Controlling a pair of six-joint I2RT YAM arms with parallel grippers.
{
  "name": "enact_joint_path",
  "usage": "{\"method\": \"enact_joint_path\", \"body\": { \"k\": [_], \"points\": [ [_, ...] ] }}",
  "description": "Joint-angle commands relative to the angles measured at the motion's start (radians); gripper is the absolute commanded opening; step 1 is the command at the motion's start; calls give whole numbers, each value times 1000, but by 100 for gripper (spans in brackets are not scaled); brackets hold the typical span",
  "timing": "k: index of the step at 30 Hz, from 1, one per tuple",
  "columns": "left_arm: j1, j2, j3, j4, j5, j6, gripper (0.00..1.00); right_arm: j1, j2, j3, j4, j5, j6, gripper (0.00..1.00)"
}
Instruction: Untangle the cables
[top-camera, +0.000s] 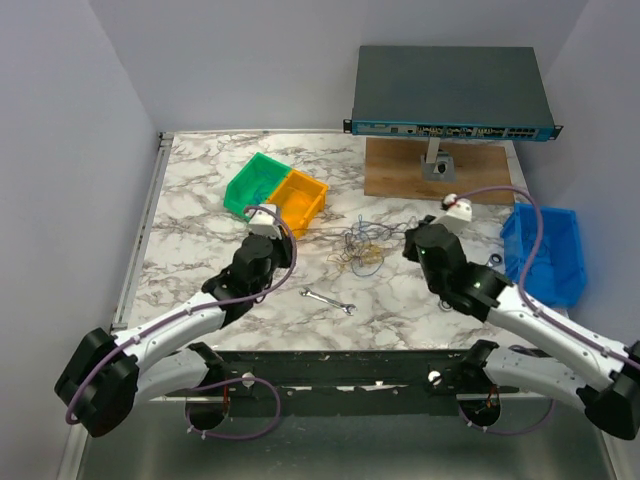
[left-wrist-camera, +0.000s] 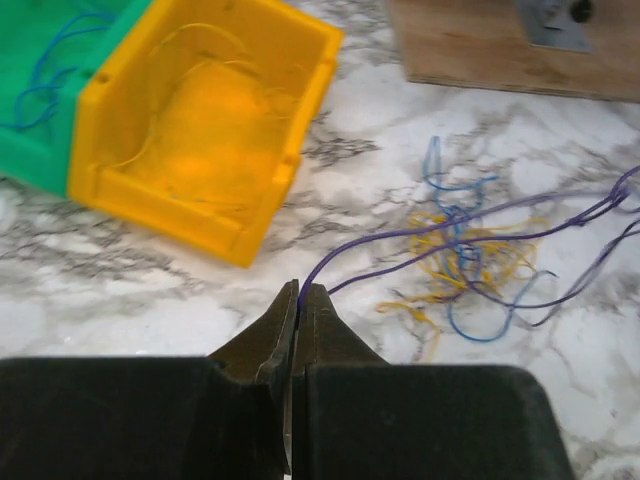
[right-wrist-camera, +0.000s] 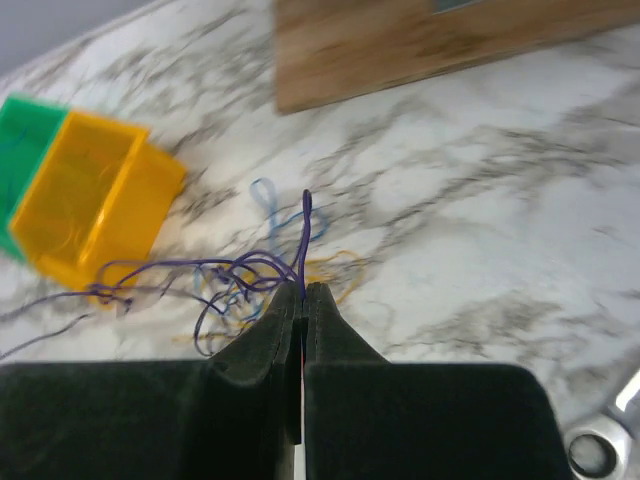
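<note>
In the middle of the marble table (top-camera: 200, 200) lies the bunch of cables (top-camera: 360, 250), thin yellow, blue and dark loops tangled together, between the two arms. The left pincer (left-wrist-camera: 298, 292) is closed on a purple wire (left-wrist-camera: 420, 235), which runs from its tips to the right, across the yellow and blue strands. The right pincer (right-wrist-camera: 303, 290) is likewise pinched shut on a purple strand that sticks up above its tips and loops away to the left; whether it is the same wire cannot be told. Left of the bunch sit a green bin (top-camera: 255, 180) and a yellow bin (top-camera: 300, 197), touching. A wrench (top-camera: 328, 300) lies near the bunch on its near side, and a blue bin (top-camera: 548, 250) stands at the right edge.
</note>
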Motion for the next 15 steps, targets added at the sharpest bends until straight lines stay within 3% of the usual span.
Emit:
{"method": "enact_joint_path", "body": {
  "k": [1,7,11,14,15],
  "points": [
    [40,9,80,-245,-292,-126,0,3,-156,45,-435,497,303,1],
    [85,7,105,-386,-393,-260,0,3,-272,198,-767,778,441,1],
    [95,-8,106,-454,-470,-340,0,1,-266,332,-1072,880,650,1],
    [96,-23,109,-508,-526,-403,0,1,-282,382,-1081,891,625,1],
    [96,-27,111,-518,-536,-411,0,1,-291,382,-1022,883,547,1]
  ]
}}
